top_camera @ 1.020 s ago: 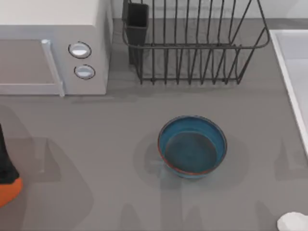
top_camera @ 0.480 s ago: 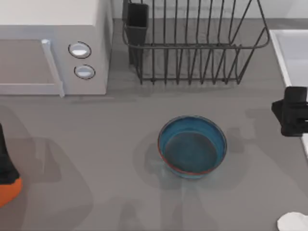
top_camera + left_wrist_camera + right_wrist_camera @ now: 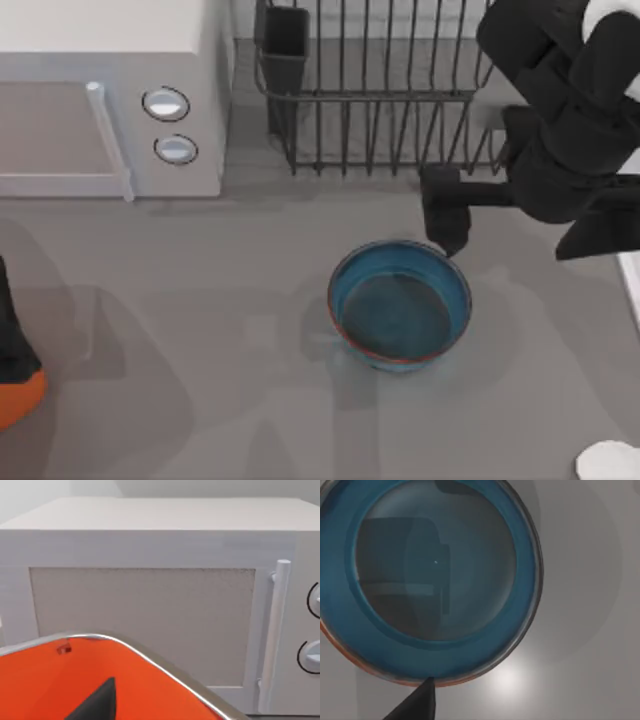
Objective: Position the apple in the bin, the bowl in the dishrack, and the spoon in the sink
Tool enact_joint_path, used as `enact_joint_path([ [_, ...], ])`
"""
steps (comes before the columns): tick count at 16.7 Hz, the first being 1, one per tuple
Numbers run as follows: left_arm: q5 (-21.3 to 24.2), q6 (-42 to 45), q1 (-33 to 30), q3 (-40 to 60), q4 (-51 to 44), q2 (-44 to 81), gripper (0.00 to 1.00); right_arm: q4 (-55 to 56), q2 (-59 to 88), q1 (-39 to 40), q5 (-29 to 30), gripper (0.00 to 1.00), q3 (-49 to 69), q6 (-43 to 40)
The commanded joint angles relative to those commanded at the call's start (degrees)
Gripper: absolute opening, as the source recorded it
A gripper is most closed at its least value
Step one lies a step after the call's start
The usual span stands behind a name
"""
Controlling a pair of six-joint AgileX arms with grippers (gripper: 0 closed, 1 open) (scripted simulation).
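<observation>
The blue bowl [image 3: 400, 305] stands upright on the grey table, below the dark wire dishrack [image 3: 400, 90]. My right gripper [image 3: 468, 222] hangs open just beyond the bowl's far right rim, one finger [image 3: 445, 215] close to the rim. In the right wrist view the bowl [image 3: 427, 580] lies right beneath, with a fingertip [image 3: 420, 702] at its rim. A white spoon end [image 3: 610, 462] shows at the bottom right corner. The orange bin [image 3: 15, 395] sits at the left edge with my left arm [image 3: 10, 340] over it. The left wrist view faces the microwave's front, with part of the bin [image 3: 50, 680] below. The apple is out of view.
A white microwave [image 3: 110, 100] with two round knobs fills the back left. A strip of the sink rim [image 3: 632, 280] shows at the right edge under my right arm. Bare table lies left of and in front of the bowl.
My right arm has swept in from the right edge and now hangs by the bowl's far right rim, covering part of the dishrack and sink. The left arm has not moved.
</observation>
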Motion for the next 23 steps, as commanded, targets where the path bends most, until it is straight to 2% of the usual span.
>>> enact_joint_path([
  [5, 0.0, 0.0, 0.0, 0.0, 0.0, 0.0, 1.00, -8.7, 12.7, 0.0, 0.6, 1.00, 12.1, 1.4],
  [12, 0.0, 0.0, 0.0, 0.0, 0.0, 0.0, 1.00, -9.5, 13.9, -0.1, 0.7, 1.00, 13.3, 1.5],
  [15, 0.0, 0.0, 0.0, 0.0, 0.0, 0.0, 1.00, -5.4, 14.9, -0.1, 0.7, 1.00, 9.8, 1.5],
  [20, 0.0, 0.0, 0.0, 0.0, 0.0, 0.0, 1.00, 8.3, 18.3, 0.0, 0.8, 1.00, 0.5, 1.7],
  [23, 0.0, 0.0, 0.0, 0.0, 0.0, 0.0, 1.00, 11.2, 19.3, 0.1, 0.8, 1.00, -2.0, 1.7],
])
